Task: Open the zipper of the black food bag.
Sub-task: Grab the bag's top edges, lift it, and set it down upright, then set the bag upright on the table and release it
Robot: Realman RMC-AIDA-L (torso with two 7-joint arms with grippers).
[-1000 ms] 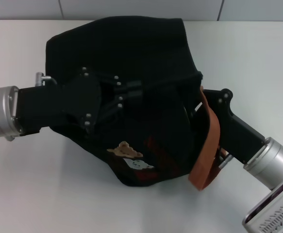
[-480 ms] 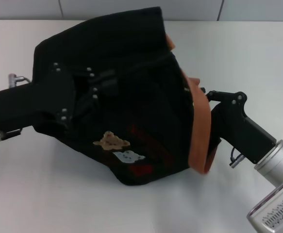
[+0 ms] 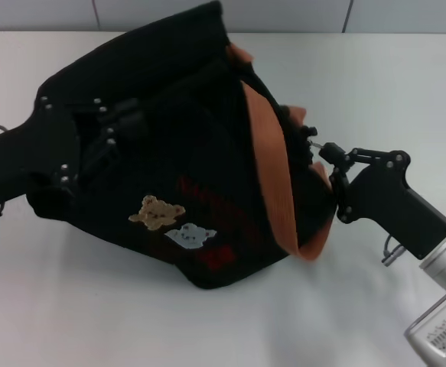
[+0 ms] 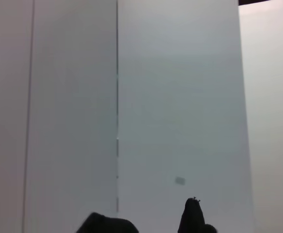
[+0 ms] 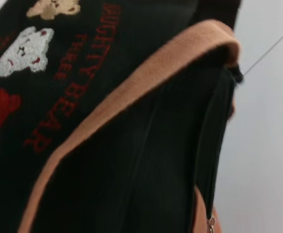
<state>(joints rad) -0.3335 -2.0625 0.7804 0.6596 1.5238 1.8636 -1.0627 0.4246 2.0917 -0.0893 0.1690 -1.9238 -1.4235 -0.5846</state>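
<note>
At table centre lies the black food bag (image 3: 177, 153), tipped on its side, bear patches facing near, orange strap (image 3: 272, 168) draped over its right end. Zipper (image 5: 214, 145) runs along that end. Right gripper (image 3: 326, 157) appears pinched at the pull; left gripper (image 3: 92, 145) clamps the bag's left side. Advice: draw steadily along the track while the left anchors.

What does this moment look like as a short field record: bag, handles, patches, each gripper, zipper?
bag: black food bag lying tilted on the white table
handles: brown-orange strap draped across the bag's right end
patches: tan bear and white bear on the near face
left gripper: pressed against the bag's left side
right gripper: at the bag's right end, beside the strap
zipper: pull tab not clearly identifiable
</note>
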